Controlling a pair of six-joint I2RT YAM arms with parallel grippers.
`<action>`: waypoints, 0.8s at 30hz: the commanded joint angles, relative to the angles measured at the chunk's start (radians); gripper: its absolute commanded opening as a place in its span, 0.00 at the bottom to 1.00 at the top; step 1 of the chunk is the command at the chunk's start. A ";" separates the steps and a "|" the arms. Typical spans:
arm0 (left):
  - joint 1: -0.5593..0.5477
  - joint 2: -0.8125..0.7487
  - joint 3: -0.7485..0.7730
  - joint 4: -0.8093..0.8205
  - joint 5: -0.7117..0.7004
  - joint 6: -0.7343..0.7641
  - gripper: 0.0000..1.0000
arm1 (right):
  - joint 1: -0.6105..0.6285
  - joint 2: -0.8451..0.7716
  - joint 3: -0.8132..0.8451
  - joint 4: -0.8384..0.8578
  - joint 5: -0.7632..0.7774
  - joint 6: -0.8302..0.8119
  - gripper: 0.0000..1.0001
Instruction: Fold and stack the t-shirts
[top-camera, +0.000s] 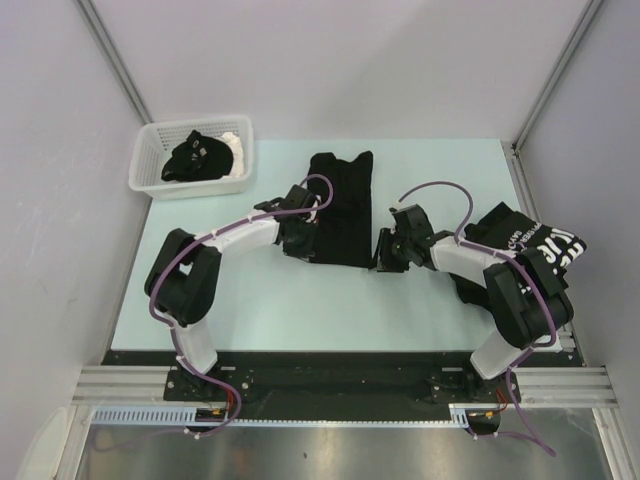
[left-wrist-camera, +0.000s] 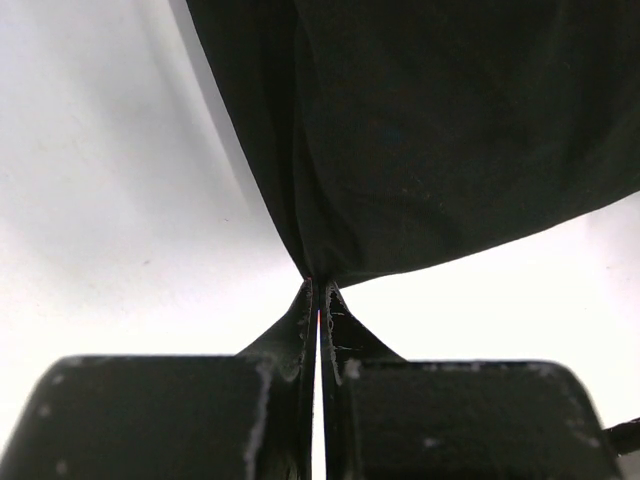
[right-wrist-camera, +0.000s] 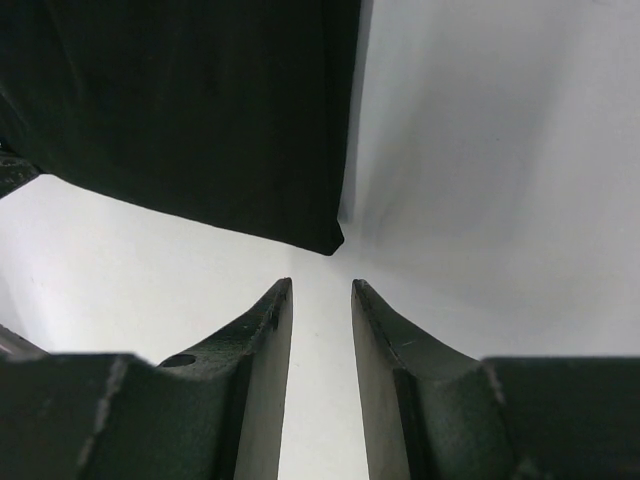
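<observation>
A plain black t-shirt (top-camera: 340, 205), folded into a long strip, lies mid-table. My left gripper (top-camera: 298, 240) is shut on its near left corner; in the left wrist view the fingertips (left-wrist-camera: 318, 284) pinch the cloth (left-wrist-camera: 430, 130), which rises in a taut fold. My right gripper (top-camera: 384, 256) stands open just off the near right corner, nothing between its fingers (right-wrist-camera: 321, 285). That corner of the shirt (right-wrist-camera: 200, 110) lies flat a little beyond the tips. A second black t-shirt with big white lettering (top-camera: 535, 245) lies crumpled at the right edge, partly under my right arm.
A white slotted basket (top-camera: 150, 175) stands at the back left corner with a dark garment (top-camera: 198, 158) in it. Grey walls close in on both sides. Bare pale tabletop (top-camera: 300, 310) stretches between the shirt and the arm bases.
</observation>
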 joint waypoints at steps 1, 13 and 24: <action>0.003 -0.036 0.041 -0.034 0.010 0.026 0.00 | 0.009 0.009 -0.011 0.064 0.020 0.002 0.35; 0.001 -0.025 0.057 -0.045 0.027 0.024 0.00 | 0.023 0.037 -0.036 0.135 0.040 0.029 0.36; -0.003 -0.042 0.055 -0.066 0.026 0.026 0.00 | 0.052 0.097 -0.050 0.234 0.052 0.068 0.35</action>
